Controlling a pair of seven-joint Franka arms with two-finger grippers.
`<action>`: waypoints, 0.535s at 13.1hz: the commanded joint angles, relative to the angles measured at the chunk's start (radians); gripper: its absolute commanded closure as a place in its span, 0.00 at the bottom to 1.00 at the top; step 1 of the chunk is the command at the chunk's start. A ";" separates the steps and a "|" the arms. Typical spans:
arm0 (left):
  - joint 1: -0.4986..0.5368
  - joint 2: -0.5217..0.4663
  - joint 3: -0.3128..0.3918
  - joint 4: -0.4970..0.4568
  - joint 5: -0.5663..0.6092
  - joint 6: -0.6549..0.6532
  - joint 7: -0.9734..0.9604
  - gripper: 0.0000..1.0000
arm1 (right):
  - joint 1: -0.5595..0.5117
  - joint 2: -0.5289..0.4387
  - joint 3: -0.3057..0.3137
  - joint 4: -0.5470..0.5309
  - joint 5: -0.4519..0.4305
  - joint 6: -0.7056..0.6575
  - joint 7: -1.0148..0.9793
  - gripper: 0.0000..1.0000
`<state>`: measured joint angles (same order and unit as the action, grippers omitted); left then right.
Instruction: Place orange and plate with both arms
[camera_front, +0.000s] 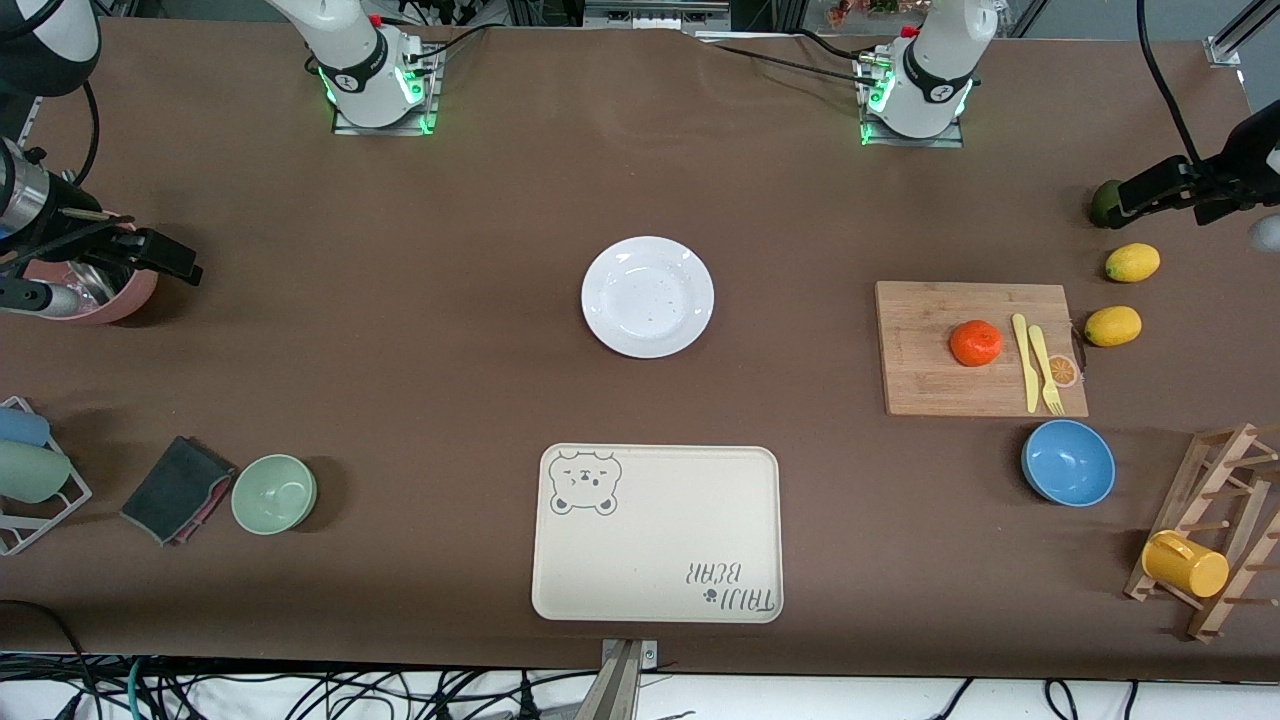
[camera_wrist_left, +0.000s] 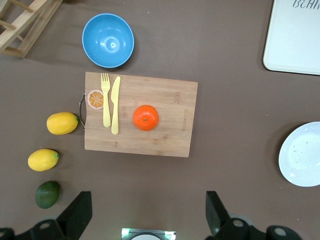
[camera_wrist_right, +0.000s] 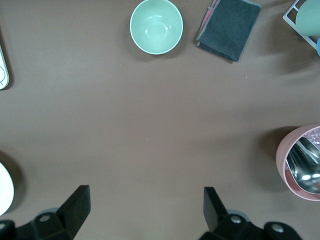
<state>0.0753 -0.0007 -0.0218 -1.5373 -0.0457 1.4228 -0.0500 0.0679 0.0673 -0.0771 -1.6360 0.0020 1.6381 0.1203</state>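
I see the right gripper (camera_wrist_right: 145, 212) held high over bare table at the right arm's end, fingers spread wide, holding nothing. A pink pot (camera_front: 95, 290) with metal utensils sits under that arm; nearer the front camera are a dark cloth (camera_front: 175, 490) and a green bowl (camera_front: 274, 493).

Mid-table: the plate (camera_front: 648, 297) sits flat on the brown cover, with nothing on it. The bear tray (camera_front: 658, 533) lies nearer the front camera than the plate, well apart from it.

Toward the left arm's end: the orange (camera_front: 976, 343) rests on the cutting board (camera_front: 930, 385), beside a yellow knife (camera_front: 1023, 360) and fork (camera_front: 1045, 372). A blue bowl (camera_front: 1068, 463) is just off the board's near edge. 2 lemons (camera_front: 1113, 326) and 1 dark green fruit (camera_front: 1104, 203) lie beside the board.

The left gripper (camera_wrist_left: 147, 215) hangs over the table by the board, fingers wide apart, gripping nothing.
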 joint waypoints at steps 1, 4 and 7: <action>0.000 0.011 0.003 0.026 0.015 -0.021 -0.001 0.00 | -0.002 -0.014 0.002 -0.010 0.010 0.000 0.006 0.00; 0.001 0.008 0.000 0.025 0.053 -0.077 0.001 0.00 | -0.002 -0.014 0.003 -0.010 0.010 -0.003 0.001 0.00; 0.001 0.010 0.002 0.025 0.056 -0.078 0.002 0.00 | -0.002 -0.014 0.003 -0.010 0.010 -0.003 0.005 0.00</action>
<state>0.0763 -0.0005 -0.0188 -1.5373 -0.0110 1.3678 -0.0500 0.0679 0.0673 -0.0771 -1.6360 0.0020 1.6378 0.1203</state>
